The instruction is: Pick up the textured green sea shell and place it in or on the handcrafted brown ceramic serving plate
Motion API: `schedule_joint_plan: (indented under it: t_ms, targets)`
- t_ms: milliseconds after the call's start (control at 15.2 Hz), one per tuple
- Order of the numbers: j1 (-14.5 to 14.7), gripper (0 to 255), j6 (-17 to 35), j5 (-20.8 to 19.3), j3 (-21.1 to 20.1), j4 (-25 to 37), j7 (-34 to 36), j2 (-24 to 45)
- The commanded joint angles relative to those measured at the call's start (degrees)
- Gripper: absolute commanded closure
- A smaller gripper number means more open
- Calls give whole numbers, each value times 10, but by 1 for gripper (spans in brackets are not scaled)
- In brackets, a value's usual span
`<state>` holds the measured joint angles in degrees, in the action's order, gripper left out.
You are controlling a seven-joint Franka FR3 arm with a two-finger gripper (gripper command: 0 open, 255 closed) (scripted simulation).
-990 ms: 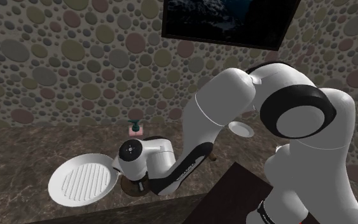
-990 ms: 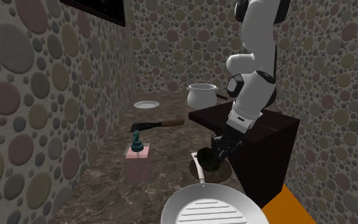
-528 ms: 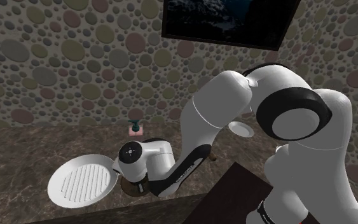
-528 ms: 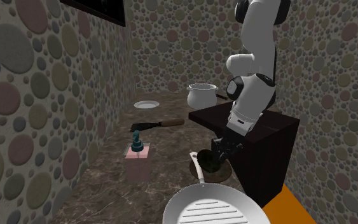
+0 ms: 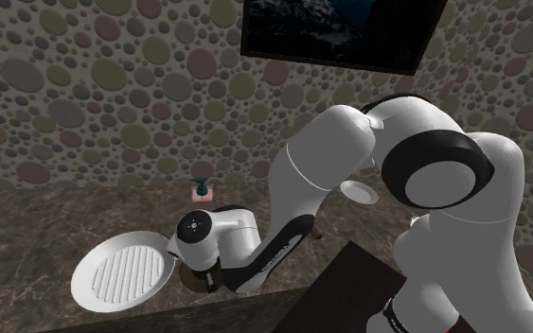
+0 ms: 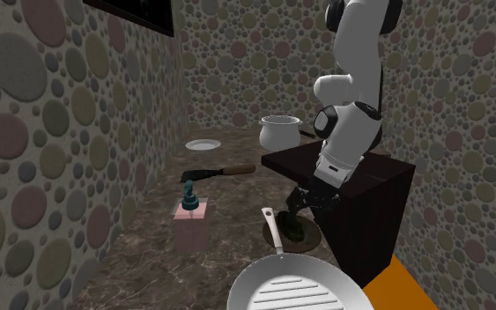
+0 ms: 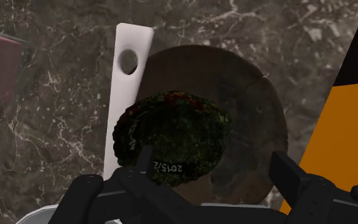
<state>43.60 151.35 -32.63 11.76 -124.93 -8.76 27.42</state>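
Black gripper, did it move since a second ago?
Yes. The black two-finger gripper has opened just above the round brown plate, leaving the dark green shell on it.

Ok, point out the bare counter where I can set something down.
Bare marble lies between the pink soap dispenser and the brown plate, and between the small white plate and the white pot. Crowded: the brown plate holds the green shell, with the grill pan's handle at its rim and the jaws above.
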Motion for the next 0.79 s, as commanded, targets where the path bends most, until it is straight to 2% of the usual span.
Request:
schedule_joint_plan:
  t_ms: [0,198,726]
  targets:
    - [3,0,-15,4,-4,-5,-4,-18]
    - [10,0,-57,18,-14,-14,-13,-67]
    - [10,0,-57,18,-14,-14,-13,-67]
